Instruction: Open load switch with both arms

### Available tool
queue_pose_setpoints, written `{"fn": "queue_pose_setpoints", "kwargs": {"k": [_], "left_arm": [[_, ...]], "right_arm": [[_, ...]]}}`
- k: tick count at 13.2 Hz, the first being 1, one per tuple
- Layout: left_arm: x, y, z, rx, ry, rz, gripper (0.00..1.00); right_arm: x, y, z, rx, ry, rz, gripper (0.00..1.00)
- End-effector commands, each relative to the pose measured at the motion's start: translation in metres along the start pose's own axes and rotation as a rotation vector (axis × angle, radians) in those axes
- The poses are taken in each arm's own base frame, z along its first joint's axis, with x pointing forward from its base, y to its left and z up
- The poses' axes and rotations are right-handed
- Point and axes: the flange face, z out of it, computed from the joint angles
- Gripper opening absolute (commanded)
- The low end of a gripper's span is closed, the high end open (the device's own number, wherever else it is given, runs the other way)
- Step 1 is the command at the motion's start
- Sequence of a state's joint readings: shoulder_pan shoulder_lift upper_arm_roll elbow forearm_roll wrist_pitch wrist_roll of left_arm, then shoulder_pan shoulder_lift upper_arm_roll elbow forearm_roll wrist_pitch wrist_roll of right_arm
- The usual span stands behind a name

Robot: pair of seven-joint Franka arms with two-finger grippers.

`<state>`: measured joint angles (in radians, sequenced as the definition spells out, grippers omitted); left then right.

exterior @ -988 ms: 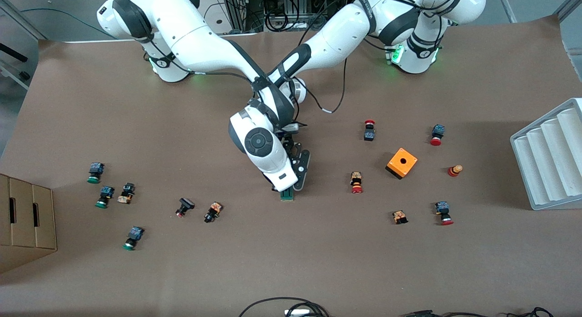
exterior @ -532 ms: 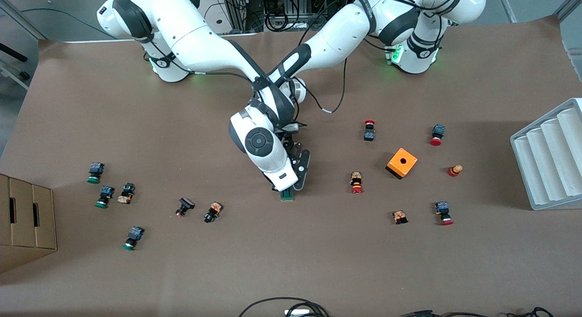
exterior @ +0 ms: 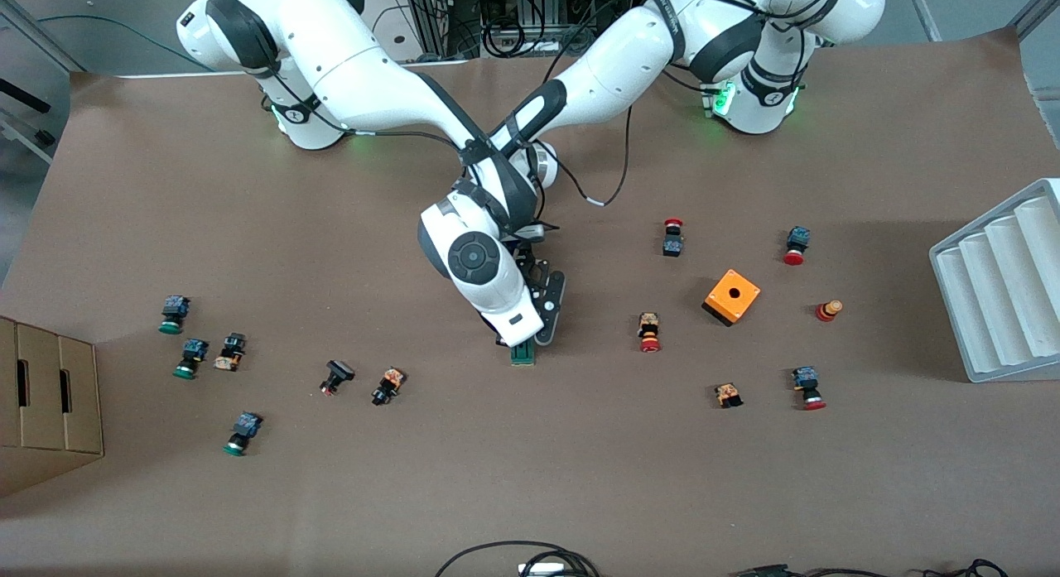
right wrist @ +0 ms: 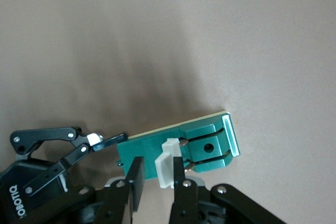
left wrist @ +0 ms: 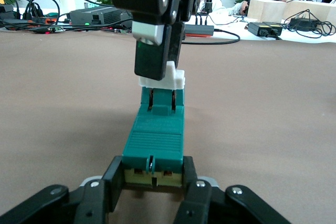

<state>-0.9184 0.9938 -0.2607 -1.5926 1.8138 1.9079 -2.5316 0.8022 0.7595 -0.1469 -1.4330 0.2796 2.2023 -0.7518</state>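
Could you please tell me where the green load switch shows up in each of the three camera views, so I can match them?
Front view: only the end of the load switch shows, under the two grippers at mid-table.
Left wrist view: it runs from the left gripper, shut on its end, up the middle.
Right wrist view: it lies slanted at lower centre.
Shared landmark: the white slider, between the right gripper's open fingers.

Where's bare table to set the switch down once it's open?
Bare paper runs nearer the camera than the load switch, between the black button and the small orange part. The stretch beside the cardboard box is crowded with green buttons; red buttons cluster round the orange cube.
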Motion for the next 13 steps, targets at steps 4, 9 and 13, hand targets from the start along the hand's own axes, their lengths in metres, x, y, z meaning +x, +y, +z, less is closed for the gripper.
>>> {"fn": "queue_pose_setpoints", "kwargs": {"k": [4,9,13], "left_arm": [[-0.01,-0.001,0.006,0.0,-0.007,-0.01,0.06],[-0.01,-0.001,0.006,0.0,-0.007,-0.01,0.06],[-0.01,-0.001,0.006,0.0,-0.007,-0.011,0.06]], "right_arm": [[-0.006,-0.007,0.018,0.007,-0.005,0.014,0.29],[-0.008,-0.006,0.023,-0.002,-0.002,0.016,0.29],[-0.009,-0.006,0.028,-0.001,-0.005,0.015,0.29]]}}
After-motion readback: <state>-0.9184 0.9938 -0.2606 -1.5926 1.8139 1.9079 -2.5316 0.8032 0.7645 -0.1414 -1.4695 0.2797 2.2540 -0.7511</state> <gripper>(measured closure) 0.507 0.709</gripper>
